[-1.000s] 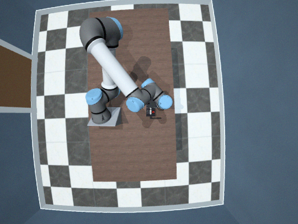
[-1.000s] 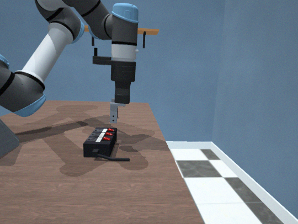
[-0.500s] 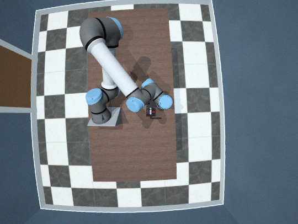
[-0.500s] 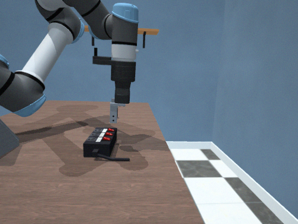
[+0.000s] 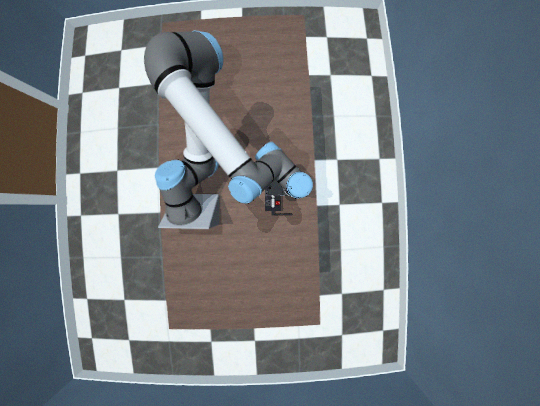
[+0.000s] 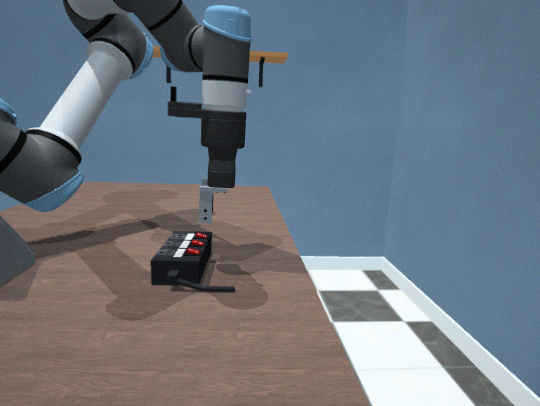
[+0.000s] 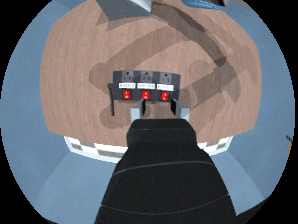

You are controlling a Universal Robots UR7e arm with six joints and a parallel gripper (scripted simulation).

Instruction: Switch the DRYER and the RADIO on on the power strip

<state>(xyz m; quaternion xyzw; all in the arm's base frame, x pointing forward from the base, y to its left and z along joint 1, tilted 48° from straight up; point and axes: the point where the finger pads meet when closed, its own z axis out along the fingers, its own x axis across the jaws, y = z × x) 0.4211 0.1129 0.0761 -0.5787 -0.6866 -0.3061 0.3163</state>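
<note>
A black power strip (image 6: 181,256) lies flat on the wooden table, right way up, with three red rocker switches (image 6: 196,243) in a row and a white label beside each. The label text is too small to read. It also shows in the wrist view (image 7: 145,88) and partly under the arm in the top view (image 5: 274,202). My gripper (image 6: 206,220) points straight down and hovers a little above the far end of the strip, over the farthest switch (image 6: 201,234). The fingers are open and empty. In the wrist view the fingertips sit just below the middle and right switches.
The strip's short black cable (image 6: 205,286) lies on the table in front of it. The table's right edge (image 6: 305,295) is close to the strip, with checkered floor beyond. The arm's base (image 5: 189,212) stands at the table's left side.
</note>
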